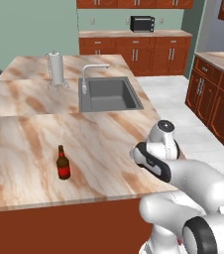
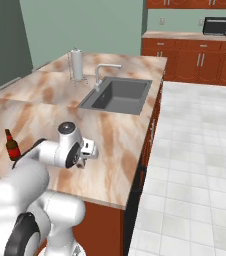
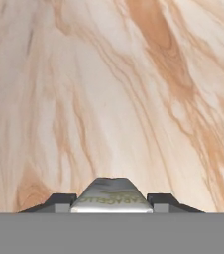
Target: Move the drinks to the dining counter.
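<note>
The dark brown bottle with its red label stands upright on the dining counter, near the front edge; from the right base it shows at the left. In the hand view my gripper is shut on the carton, whose pale gable top pokes up between the two dark fingertips. The hand looks straight down at the marbled top. Seen from the right base, the hand hovers low over the counter's near part, well to the right of the bottle.
A grey sink with a faucet is set into the counter behind. A paper towel holder stands left of it. Red-brown cabinets line the right side across a tiled floor. A dark oven sits on the far counter.
</note>
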